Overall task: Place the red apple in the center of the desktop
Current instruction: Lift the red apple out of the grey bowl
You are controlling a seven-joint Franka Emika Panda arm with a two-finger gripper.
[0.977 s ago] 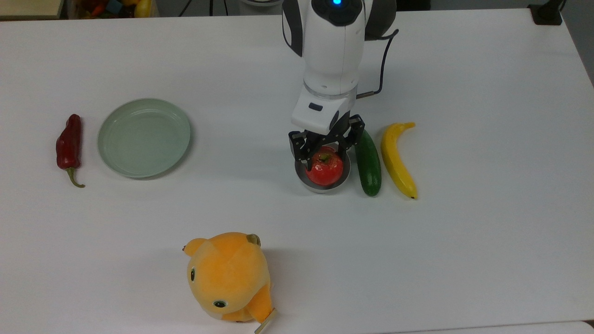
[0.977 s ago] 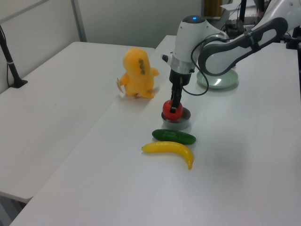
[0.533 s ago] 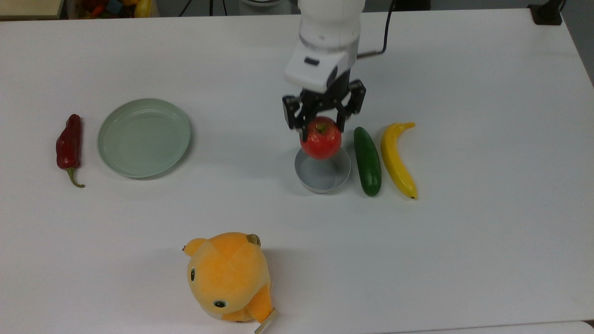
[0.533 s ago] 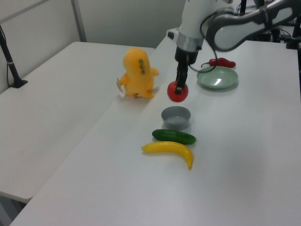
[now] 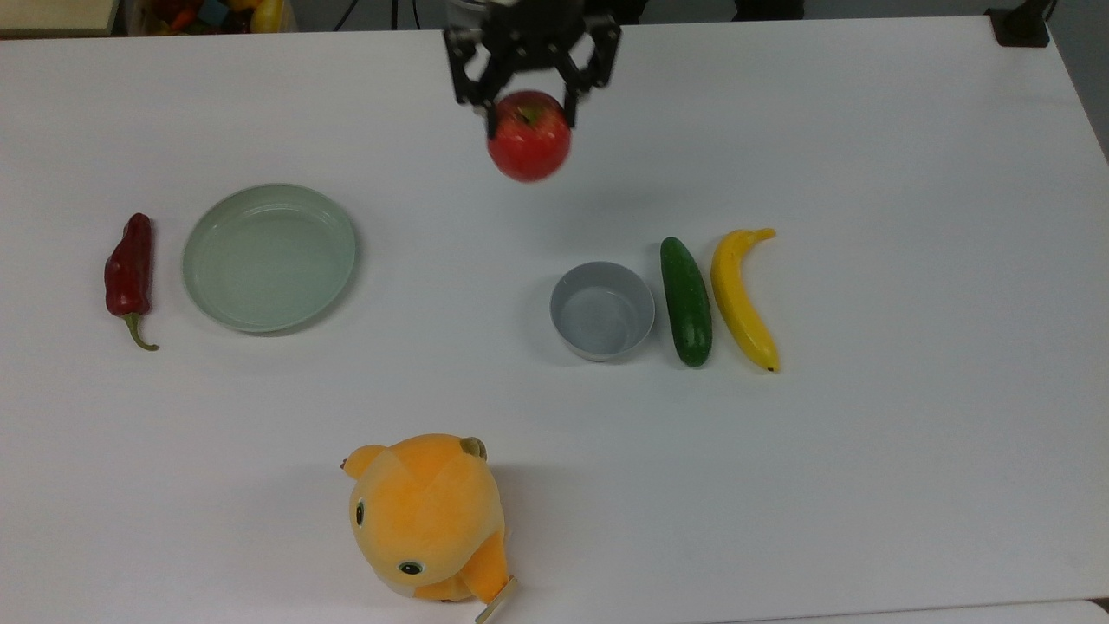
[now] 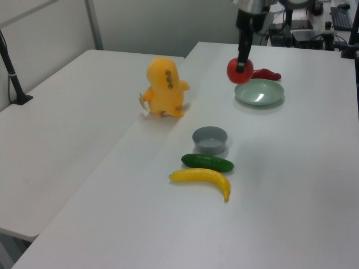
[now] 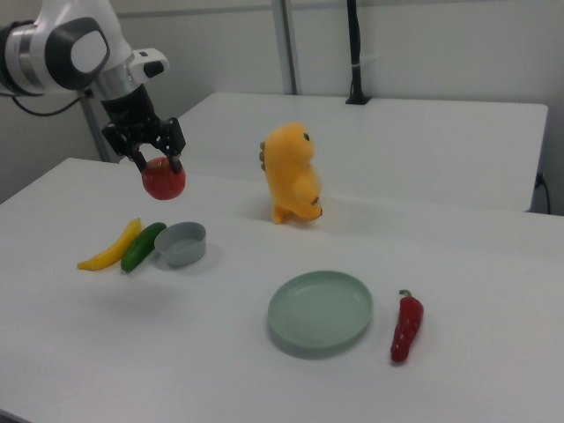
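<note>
The gripper (image 5: 530, 97) was clamped on the red apple (image 5: 528, 145), its two black fingers pressed against the upper sides of the fruit near the stem dimple, and the apple hung in the air well above the desktop (image 5: 910, 485), touching nothing but the fingers. In the top view it sat toward the far edge of the table, up and to the left of the grey bowl (image 5: 602, 311), which stood empty. In the right view the apple (image 7: 163, 180) hung below the gripper (image 7: 154, 162), above and just to the left of the bowl (image 7: 181, 243). Just beside the bowl on the top view's right lay a green cucumber (image 5: 686, 300), and beside that a yellow banana (image 5: 741, 296), the two lying nearly parallel. Well off to the top view's left rested a pale green plate (image 5: 269, 257), also empty, with a dark red chili pepper (image 5: 129, 276) further left beside it. An orange plush toy (image 5: 426, 516) sat near the top view's lower edge. In the left view the apple (image 6: 239, 70) appeared in front of the plate's (image 6: 259, 92) left rim.
</note>
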